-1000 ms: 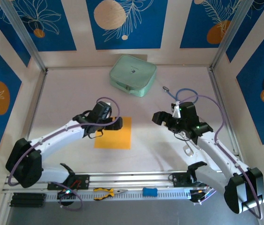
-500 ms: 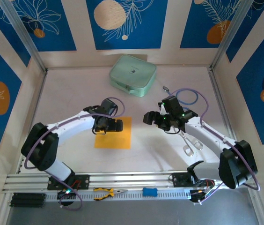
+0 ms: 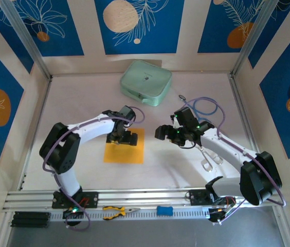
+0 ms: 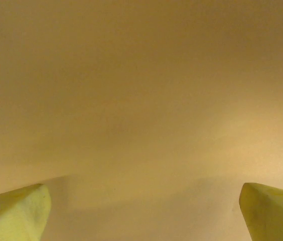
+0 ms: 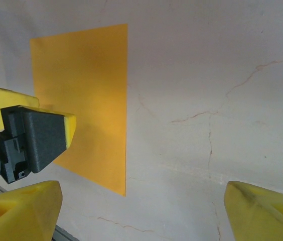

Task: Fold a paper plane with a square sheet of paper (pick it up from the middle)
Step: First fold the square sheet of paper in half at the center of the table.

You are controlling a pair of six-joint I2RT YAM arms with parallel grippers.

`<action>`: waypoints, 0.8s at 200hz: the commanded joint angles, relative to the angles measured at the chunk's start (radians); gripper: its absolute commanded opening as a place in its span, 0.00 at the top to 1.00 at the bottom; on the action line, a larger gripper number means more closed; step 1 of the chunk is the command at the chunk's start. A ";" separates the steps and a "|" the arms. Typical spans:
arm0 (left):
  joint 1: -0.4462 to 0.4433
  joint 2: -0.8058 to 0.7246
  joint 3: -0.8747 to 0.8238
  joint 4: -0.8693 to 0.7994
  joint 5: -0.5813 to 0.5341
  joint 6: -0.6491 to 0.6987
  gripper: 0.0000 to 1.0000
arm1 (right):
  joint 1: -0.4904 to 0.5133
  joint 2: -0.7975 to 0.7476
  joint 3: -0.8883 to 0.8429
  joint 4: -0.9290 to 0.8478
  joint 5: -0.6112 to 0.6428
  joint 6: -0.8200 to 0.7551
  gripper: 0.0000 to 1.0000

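paper first: square sheet of paper (image 3: 126,153) lies flat and unfolded on the table (image 3: 73,103), front-middle. left gripper (image 3: 123,138) is low over the sheet's far part and hides that bit from above. its jaws are spread wide and empty, and its yellow fingertips (image 4: 16,211) show over orange paper. right gripper (image 3: 161,133) is just beside the sheet's right edge, over bare table, jaws also wide and empty. pale green case (image 3: 146,82) sits well apart at the back. pliers (image 3: 118,210) lie on the near rail. purple cable (image 3: 206,102) loops behind the right arm.
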 commanded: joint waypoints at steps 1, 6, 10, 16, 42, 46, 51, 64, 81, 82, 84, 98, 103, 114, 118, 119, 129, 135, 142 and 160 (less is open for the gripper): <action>0.003 0.033 0.048 -0.067 -0.001 0.023 0.03 | 0.008 -0.014 -0.004 -0.006 -0.016 0.009 0.14; 0.003 0.040 0.053 -0.072 -0.007 0.017 0.03 | 0.008 -0.014 -0.004 -0.008 -0.013 0.011 0.14; 0.002 0.044 0.054 -0.075 -0.010 0.013 0.03 | 0.008 -0.016 -0.004 -0.010 -0.011 0.011 0.14; 0.003 0.050 0.056 -0.075 -0.010 0.011 0.03 | 0.008 -0.016 -0.004 -0.011 -0.008 0.011 0.14; 0.003 0.082 0.077 -0.087 -0.018 -0.005 0.03 | 0.008 -0.020 -0.005 -0.012 -0.010 0.009 0.14; 0.003 0.087 0.082 -0.092 -0.022 -0.006 0.03 | 0.008 -0.020 -0.004 -0.014 -0.011 0.008 0.14; 0.002 0.095 0.089 -0.098 -0.026 -0.008 0.03 | 0.007 -0.018 -0.004 -0.016 -0.011 0.006 0.14; 0.001 0.107 0.099 -0.105 -0.034 -0.007 0.03 | 0.007 -0.018 -0.002 -0.018 -0.008 0.003 0.14; 0.001 0.116 0.098 -0.104 -0.037 -0.009 0.03 | 0.007 -0.017 -0.002 -0.019 -0.006 0.002 0.14; 0.001 0.116 0.098 -0.103 -0.037 -0.009 0.03 | 0.007 -0.017 -0.001 -0.019 -0.006 0.002 0.14; 0.000 0.118 0.098 -0.102 -0.037 -0.011 0.03 | 0.008 -0.016 -0.002 -0.019 -0.006 0.003 0.14; 0.000 0.121 0.090 -0.093 -0.027 -0.013 0.03 | 0.008 -0.014 -0.002 -0.019 -0.006 0.005 0.14; 0.000 0.123 0.085 -0.087 -0.023 -0.015 0.03 | 0.008 -0.014 -0.002 -0.019 -0.005 0.006 0.14; -0.002 0.124 0.074 -0.077 -0.019 -0.019 0.03 | 0.008 -0.014 -0.003 -0.020 -0.006 0.007 0.14; -0.003 0.125 0.071 -0.074 -0.018 -0.019 0.03 | 0.008 -0.014 -0.004 -0.021 -0.006 0.008 0.14; -0.004 0.126 0.071 -0.073 -0.018 -0.020 0.02 | 0.008 -0.014 -0.004 -0.021 -0.006 0.009 0.14; -0.004 0.130 0.063 -0.070 -0.017 -0.021 0.03 | 0.008 -0.016 -0.008 -0.022 -0.005 0.008 0.14; -0.004 0.133 0.061 -0.068 -0.017 -0.022 0.03 | 0.009 -0.015 -0.010 -0.021 -0.004 0.010 0.14; -0.004 0.138 0.058 -0.066 -0.015 -0.022 0.03 | 0.008 -0.016 -0.012 -0.020 -0.004 0.010 0.14; -0.006 0.144 0.056 -0.064 -0.015 -0.021 0.03 | 0.008 -0.012 -0.010 -0.019 -0.001 0.012 0.14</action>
